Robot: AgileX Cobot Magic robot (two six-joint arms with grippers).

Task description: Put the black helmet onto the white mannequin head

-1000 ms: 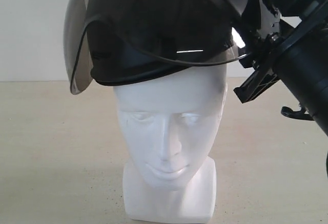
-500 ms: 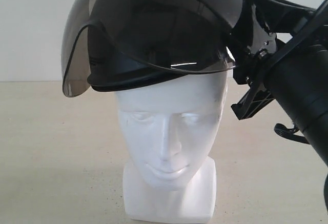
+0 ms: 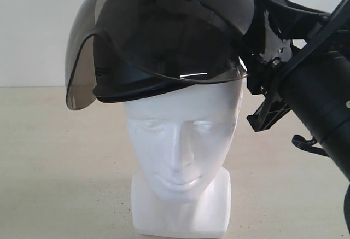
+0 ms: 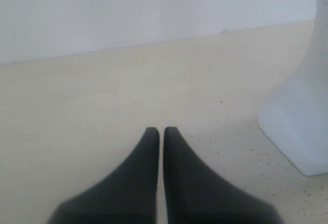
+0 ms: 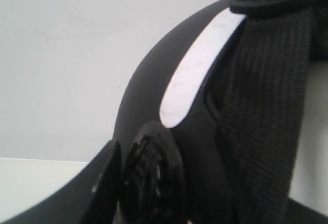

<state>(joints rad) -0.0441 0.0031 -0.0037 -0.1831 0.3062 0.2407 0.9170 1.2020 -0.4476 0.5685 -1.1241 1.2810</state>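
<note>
The black helmet (image 3: 164, 36) sits tilted over the crown of the white mannequin head (image 3: 180, 140), its smoky visor (image 3: 82, 80) raised and hanging lower on the left. The face below the brow shows; the top of the head is hidden inside the shell. My right gripper (image 3: 258, 58) is shut on the helmet's right side. In the right wrist view the helmet shell (image 5: 154, 96) and a woven strap (image 5: 271, 106) fill the frame beside one finger (image 5: 97, 183). My left gripper (image 4: 160, 130) is shut and empty, low over the table beside the head's neck base (image 4: 300, 126).
The beige tabletop (image 3: 60, 157) runs back to a plain white wall (image 3: 33, 31). The right arm's thick black body (image 3: 322, 108) and a cable loop (image 3: 309, 143) hang to the right of the head.
The helmet has come down slightly and shifted left over the head. The right arm has moved left with it.
</note>
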